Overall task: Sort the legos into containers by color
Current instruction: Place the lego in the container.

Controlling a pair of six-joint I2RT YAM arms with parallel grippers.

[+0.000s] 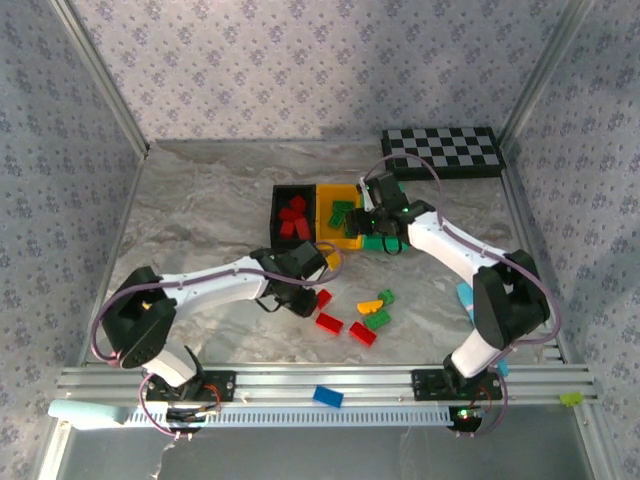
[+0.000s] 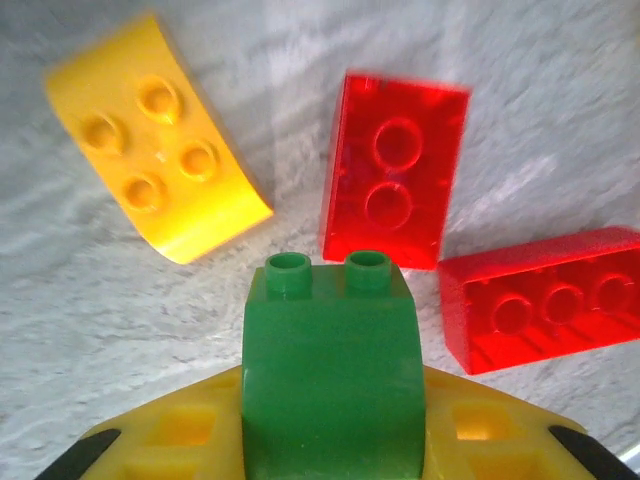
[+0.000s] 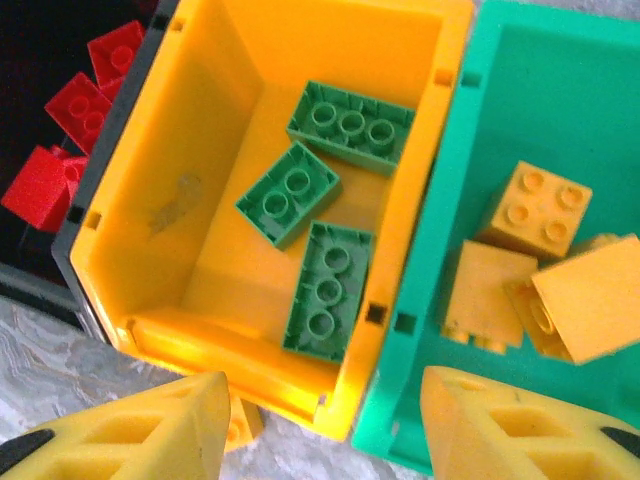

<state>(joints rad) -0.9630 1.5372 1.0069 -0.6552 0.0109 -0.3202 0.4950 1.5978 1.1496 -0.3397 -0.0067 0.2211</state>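
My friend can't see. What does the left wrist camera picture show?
The left gripper is shut on a green lego, its two studs pointing away. Beyond it, on the grey marbled table, lie a curved yellow lego, a red lego and a longer red lego.

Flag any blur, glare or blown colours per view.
Left wrist: the close green brick is soft, the red bricks oversaturated with smeared edges. Right wrist: sharp in the yellow-orange bin, black bin interior nearly lost to dark. Top external: even light, no harsh glare on the table.
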